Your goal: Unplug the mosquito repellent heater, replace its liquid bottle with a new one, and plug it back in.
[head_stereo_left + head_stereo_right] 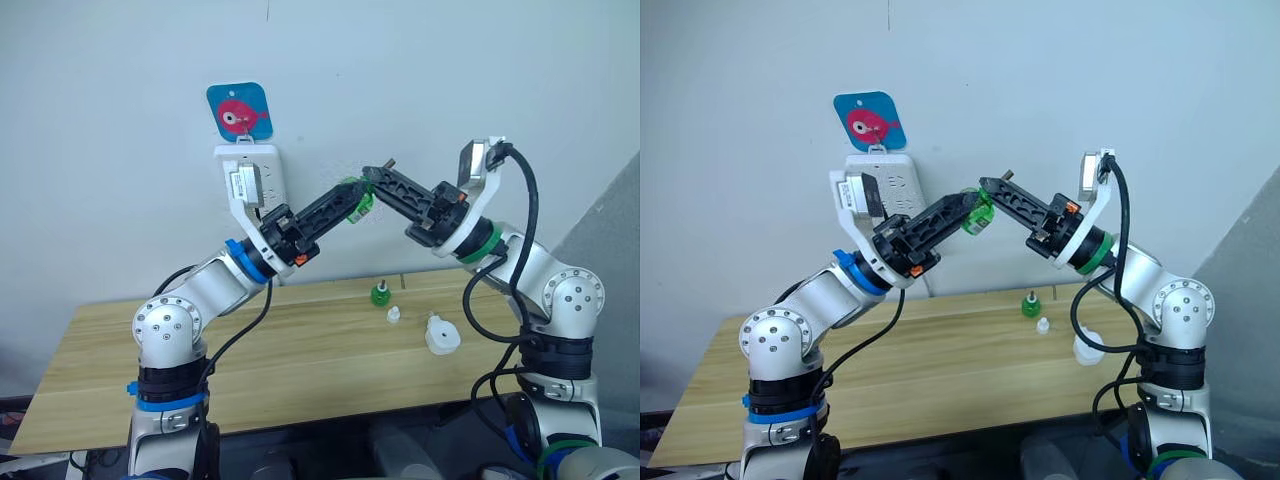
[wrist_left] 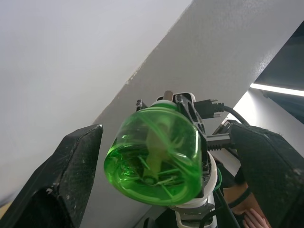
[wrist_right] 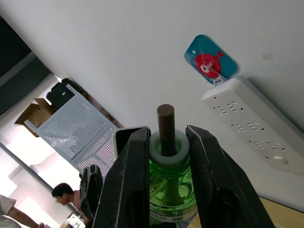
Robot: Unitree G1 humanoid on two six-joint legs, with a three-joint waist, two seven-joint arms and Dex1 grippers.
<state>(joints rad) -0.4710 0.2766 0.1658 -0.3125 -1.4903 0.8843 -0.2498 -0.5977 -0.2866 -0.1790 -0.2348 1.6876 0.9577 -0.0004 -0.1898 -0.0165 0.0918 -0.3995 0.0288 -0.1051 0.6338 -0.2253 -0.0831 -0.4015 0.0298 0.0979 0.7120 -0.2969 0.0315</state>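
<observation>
**Green bottle held in mid-air between both grippers, heater lying on the table**

Both arms are raised above the wooden table [image 1: 300,350] and meet in front of the wall, just beside the white power strip [image 1: 262,172] that hangs under a blue hook plate with a pink fish [image 1: 240,110].

The right gripper [image 3: 166,142] is closed on a translucent green liquid bottle [image 1: 360,200]. In the right wrist view its two black fingers [image 3: 128,180] press on either side of the bottle's white collar, and the dark wick rod [image 3: 165,122] sticks up from between the fingertips. The green body of the bottle hangs beyond the fingers, toward the other arm.

The left gripper [image 1: 345,203] reaches in from the opposite side. In the left wrist view its fingers [image 2: 66,175] stand wide apart, one on each side of the bottle's rounded base, with clear gaps between pads and plastic; they do not touch it. The bottle's bottom faces that camera, with the wick visible through the green wall.

The mosquito repellent heater [image 1: 442,336], a small white rounded unit, lies on the table near its right end, below the right arm and well apart from both grippers. Just beside it toward the left stand a small white cap [image 1: 394,315] and, a little farther back, a second green bottle [image 1: 380,293], upright.

In the right wrist view a person [image 3: 64,192] is seen far in the background near a perforated panel.
</observation>
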